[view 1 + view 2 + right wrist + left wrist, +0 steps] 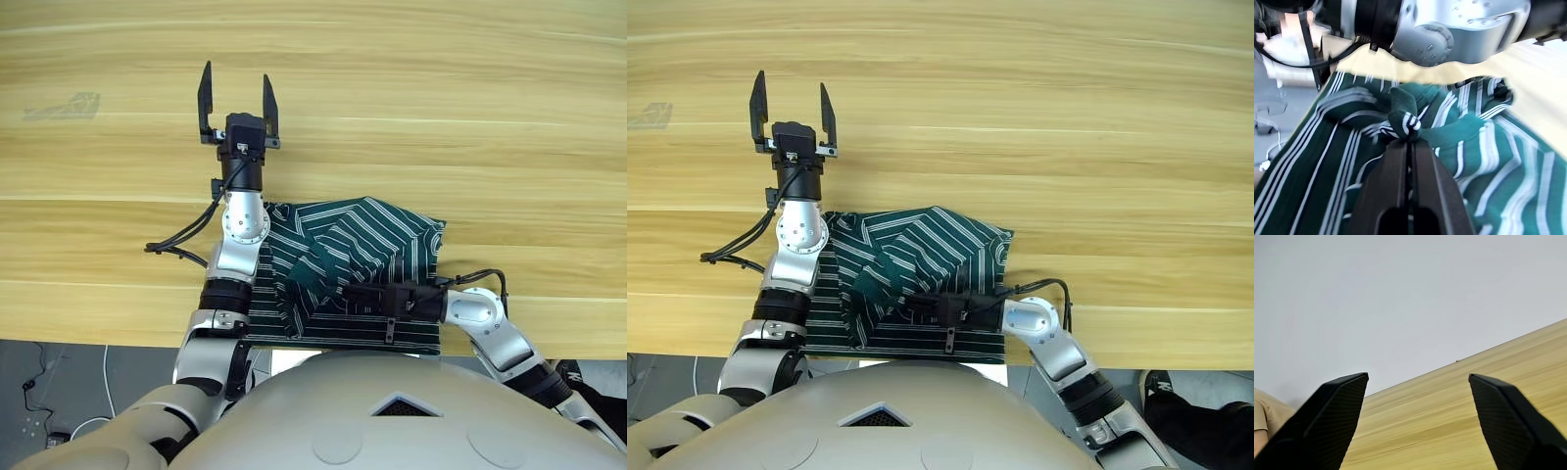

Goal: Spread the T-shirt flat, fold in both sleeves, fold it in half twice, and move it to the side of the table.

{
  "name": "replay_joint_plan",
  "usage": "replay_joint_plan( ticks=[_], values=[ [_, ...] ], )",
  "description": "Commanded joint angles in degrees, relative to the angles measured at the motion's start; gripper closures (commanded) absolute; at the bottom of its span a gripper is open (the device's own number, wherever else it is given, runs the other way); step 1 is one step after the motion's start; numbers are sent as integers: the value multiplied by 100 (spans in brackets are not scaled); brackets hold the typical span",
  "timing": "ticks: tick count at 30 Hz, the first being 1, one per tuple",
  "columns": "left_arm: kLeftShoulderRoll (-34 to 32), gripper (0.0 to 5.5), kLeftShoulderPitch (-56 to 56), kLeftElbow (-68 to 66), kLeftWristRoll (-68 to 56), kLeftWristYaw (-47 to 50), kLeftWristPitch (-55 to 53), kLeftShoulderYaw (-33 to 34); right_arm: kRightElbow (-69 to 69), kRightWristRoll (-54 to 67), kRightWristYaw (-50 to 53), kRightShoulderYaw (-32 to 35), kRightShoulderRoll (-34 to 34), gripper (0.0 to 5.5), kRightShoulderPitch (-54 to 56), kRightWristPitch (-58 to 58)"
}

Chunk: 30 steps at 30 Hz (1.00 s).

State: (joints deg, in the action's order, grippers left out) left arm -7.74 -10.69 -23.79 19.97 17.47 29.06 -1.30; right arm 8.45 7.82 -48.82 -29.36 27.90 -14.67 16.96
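Wooden table carries the green striped T-shirt, bunched at the near edge by the robot. The shirt looks light, limp and quick to crease, so hems and sleeve edges seem the best holds. One fold is pinched tight in the right gripper. The left gripper hovers beyond the shirt, spread wide and holding nothing.

My head's two eyes look steeply down from above and behind my jaws. They share the same table, T-shirt and left gripper, offset slightly sideways. My left wrist camera sits behind its spread fingers, facing low along the tabletop toward a pale wall. My right wrist camera hugs the right gripper, pressed together on the T-shirt just ahead.
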Motion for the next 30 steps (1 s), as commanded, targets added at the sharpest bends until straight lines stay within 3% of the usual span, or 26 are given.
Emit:
replay_joint_plan(
  ticks=[1, 6, 10, 17, 21, 30],
  values=[
    [-34, 169, 28, 368, -249, -183, -68, 65, 384, 612, 57, 587, -43, 548, 450, -375],
    [-54, 169, 917, 1753, -2089, -1761, -889, 83, 685, 851, 275, 1370, -16, 548, 1055, -561],
    [-369, 169, 2353, 3844, -4184, -2974, -1849, 60, 803, 820, 430, 1748, -9, 548, 1389, -698],
    [-1678, 169, 4522, 5277, -5141, -5200, -2553, -493, 1067, 521, 609, 1724, -35, 548, 1074, -780],
    [-1829, 169, 4942, 5818, -5380, -5506, -2734, -608, 1144, 427, 683, 1656, -100, 548, 970, -819],
    [-2076, 169, 5085, 6584, -3633, -4709, -3337, -934, 1027, 137, 766, 1605, -121, 548, 949, -656]
  ],
)
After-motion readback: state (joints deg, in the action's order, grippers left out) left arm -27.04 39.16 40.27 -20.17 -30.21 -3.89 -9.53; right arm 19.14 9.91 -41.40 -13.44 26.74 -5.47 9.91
